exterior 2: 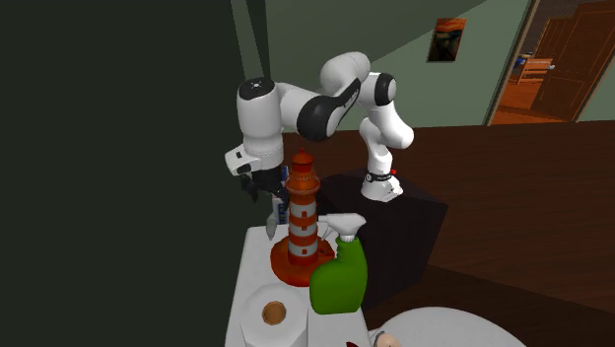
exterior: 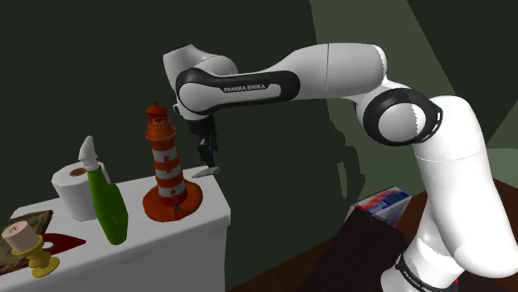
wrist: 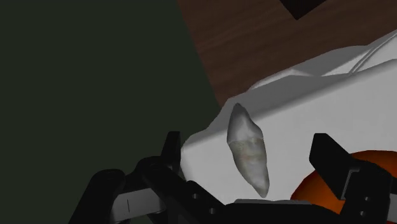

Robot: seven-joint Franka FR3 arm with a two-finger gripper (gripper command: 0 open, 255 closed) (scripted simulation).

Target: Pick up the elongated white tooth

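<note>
Open gripper (exterior: 207, 158) poised over the tooth (exterior: 207, 172); no grasp yet.
Across the shoulder view: candle holder (exterior: 35, 249), paper roll (exterior: 76, 189) and green spray bottle (exterior: 108, 207) stand well away from the fingers (wrist: 331, 156); the striped lighthouse (exterior: 168, 170) is just beside them; the tooth lies on its side at the table (exterior: 166, 249) edge, right under the fingertips. In the wrist view the fingers are spread wide with the tooth (wrist: 248, 149) between them, its long axis running along the gap, neither pad touching it. Approach and line-up look done, and the tooth rests on the table, unlifted. Left to do, by my read: drop a bit lower if needed, close on its narrow sides, lift. Cannot tell whether the tips are already down at tooth level.
</note>
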